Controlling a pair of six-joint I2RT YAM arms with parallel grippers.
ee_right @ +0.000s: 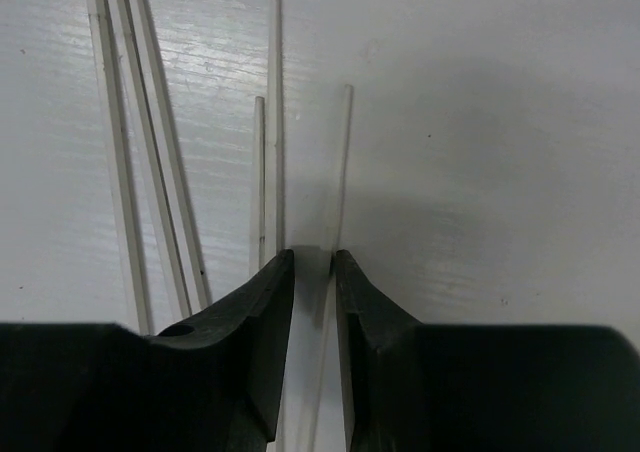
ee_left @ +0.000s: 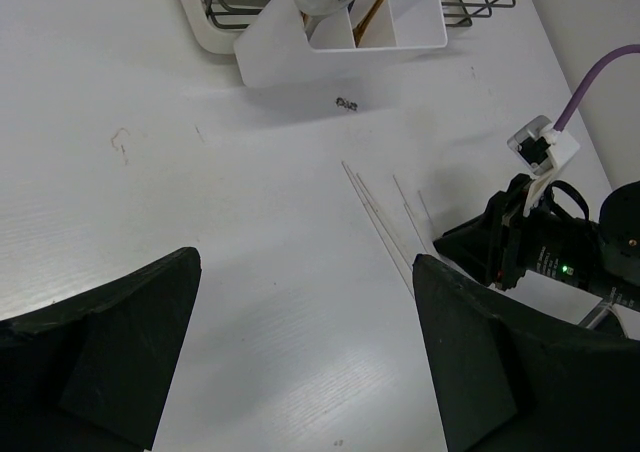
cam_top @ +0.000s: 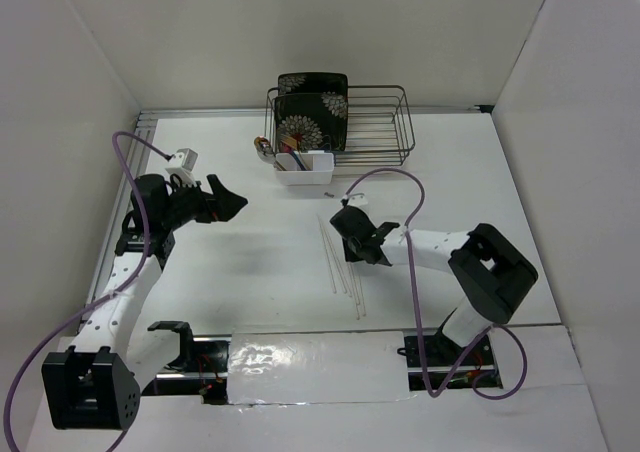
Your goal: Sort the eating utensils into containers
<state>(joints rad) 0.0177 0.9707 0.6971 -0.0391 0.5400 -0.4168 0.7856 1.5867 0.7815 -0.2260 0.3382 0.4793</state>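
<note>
Though scuffed, white table (cam_top: 250, 267), white walls (cam_top: 200, 42).

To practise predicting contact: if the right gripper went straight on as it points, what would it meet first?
Probably the pale chopstick in the narrow gap of the right gripper; depth is unclear.

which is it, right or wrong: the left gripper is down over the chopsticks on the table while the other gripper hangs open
Wrong arm: the right gripper is down over the chopsticks on the table, as the right wrist view shows. The left gripper is the one that hangs open.
</note>
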